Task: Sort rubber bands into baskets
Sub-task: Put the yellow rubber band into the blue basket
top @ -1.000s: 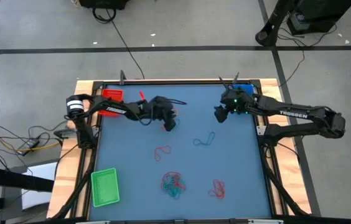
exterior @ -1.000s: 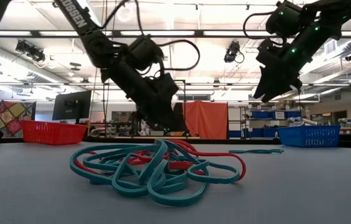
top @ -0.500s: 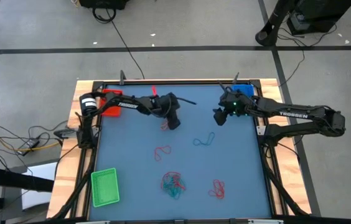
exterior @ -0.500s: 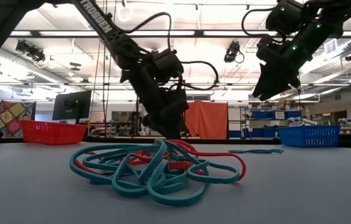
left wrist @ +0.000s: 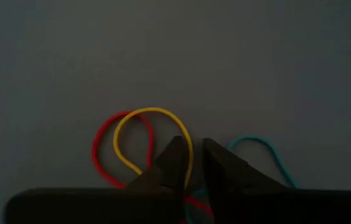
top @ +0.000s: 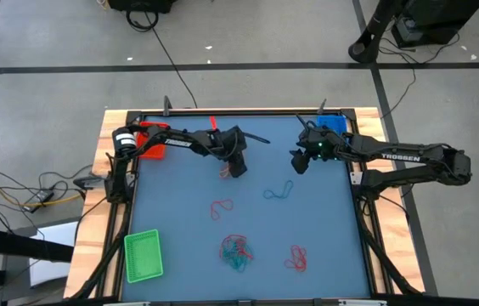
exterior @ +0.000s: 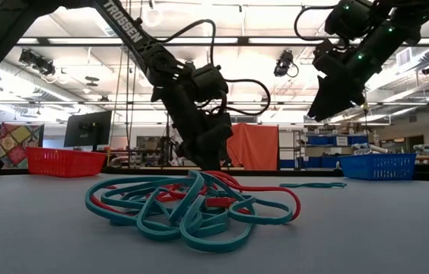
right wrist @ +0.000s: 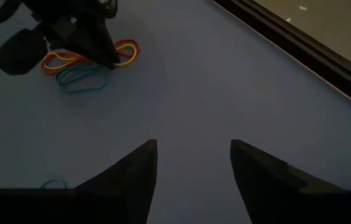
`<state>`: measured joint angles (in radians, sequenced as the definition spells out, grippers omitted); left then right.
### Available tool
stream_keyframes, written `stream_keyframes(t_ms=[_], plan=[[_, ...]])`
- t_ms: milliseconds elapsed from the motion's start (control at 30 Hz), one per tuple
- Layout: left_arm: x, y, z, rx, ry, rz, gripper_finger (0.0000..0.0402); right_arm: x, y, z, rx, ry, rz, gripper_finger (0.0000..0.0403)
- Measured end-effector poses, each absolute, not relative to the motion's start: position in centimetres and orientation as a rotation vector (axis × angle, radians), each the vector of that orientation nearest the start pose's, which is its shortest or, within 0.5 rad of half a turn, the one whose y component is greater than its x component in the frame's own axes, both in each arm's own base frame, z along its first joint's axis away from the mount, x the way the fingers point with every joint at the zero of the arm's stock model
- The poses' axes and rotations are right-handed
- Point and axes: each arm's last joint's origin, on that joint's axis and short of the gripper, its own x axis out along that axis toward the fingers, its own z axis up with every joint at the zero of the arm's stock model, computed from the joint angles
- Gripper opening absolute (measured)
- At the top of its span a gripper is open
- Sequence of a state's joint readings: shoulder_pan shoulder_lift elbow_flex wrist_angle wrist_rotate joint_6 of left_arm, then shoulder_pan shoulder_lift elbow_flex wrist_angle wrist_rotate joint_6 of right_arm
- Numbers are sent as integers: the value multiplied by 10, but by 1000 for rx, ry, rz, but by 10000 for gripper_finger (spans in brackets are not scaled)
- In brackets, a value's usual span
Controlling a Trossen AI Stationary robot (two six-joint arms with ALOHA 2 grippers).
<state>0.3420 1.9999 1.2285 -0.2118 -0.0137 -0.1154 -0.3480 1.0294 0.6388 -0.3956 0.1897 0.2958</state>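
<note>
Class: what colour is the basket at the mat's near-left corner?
Green basket; the high view shows it best.

Ceiling strip lights (exterior: 62, 39) glare behind silhouetted arms; the overhead view is evenly lit, both wrist views dim and murky.

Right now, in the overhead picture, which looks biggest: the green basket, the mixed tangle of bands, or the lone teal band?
1. green basket, clearly largest.
2. tangle of red and teal bands.
3. lone teal band, similar in span to the tangle but much thinner.
</note>
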Motion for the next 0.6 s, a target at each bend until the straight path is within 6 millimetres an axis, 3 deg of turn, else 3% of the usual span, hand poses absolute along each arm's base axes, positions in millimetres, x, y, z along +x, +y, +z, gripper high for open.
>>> stream_keyframes(t_ms=[133,367,600], plan=[[379,137,133,-269,945,386,7,189,-72,224,347,703,-619,209],[378,138,138,-265,934,387,6,190,-68,224,346,701,-604,208],[385,121,176,-244,773,284,3,193,-59,217,333,665,-583,203]])
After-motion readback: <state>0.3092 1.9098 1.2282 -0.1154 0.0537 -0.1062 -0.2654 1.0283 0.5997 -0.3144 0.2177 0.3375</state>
